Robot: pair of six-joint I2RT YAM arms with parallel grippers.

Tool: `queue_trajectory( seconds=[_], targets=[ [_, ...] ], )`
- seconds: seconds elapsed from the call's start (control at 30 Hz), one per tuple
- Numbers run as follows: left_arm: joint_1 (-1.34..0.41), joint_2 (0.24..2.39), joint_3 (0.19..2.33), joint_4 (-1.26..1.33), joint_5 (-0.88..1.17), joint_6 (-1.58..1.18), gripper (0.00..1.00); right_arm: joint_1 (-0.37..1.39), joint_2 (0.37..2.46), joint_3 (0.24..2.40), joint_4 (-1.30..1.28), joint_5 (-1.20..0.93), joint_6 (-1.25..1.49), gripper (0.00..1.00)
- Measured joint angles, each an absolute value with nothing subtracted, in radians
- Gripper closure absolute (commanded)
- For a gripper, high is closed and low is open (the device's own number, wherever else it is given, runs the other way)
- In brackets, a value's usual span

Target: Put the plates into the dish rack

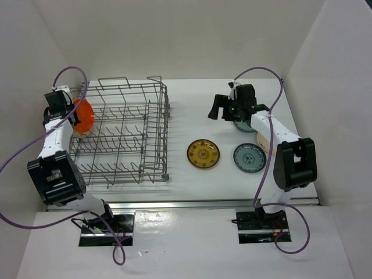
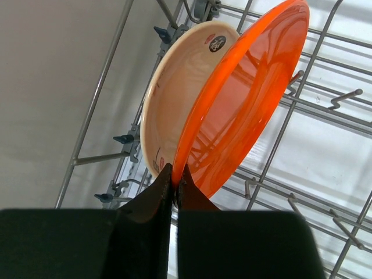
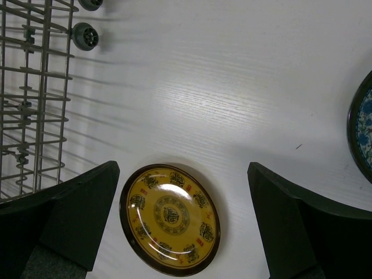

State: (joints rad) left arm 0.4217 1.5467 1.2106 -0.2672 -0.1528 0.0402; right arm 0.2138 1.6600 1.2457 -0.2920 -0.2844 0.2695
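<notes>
Lying flat near the right half of the surface [image 1: 192, 99], the brown plate with yellow pattern [image 3: 170, 218] and a teal-blue plate [image 1: 250, 157] face up. The right pincer [image 3: 182, 174] hangs spread wide, with the brown plate framed between its fingers. Farther back at the left edge, the left pincer [image 2: 174, 174] pinches the orange plate [image 2: 244, 104] by its rim. That plate stands on edge, just beside the cream plate [image 2: 174, 99] at the dish rack's [image 1: 164, 125] left side, probably about to be seated.

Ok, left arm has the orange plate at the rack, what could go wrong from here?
The left gripper pinches the orange plate only at its rim, so it may pivot or slip. It sits close beside the cream plate and could knock it. The open right gripper faces a yellow plate lying flat, hard to grip.
</notes>
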Motion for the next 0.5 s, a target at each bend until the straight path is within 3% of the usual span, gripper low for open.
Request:
queue_trajectory(
  seconds=[0.5],
  targets=[
    [0.405,1.614,1.306,-0.390,-0.162,0.024,0.98,0.214,1.660,1.246,-0.292,-0.295,0.272,0.00]
  ],
)
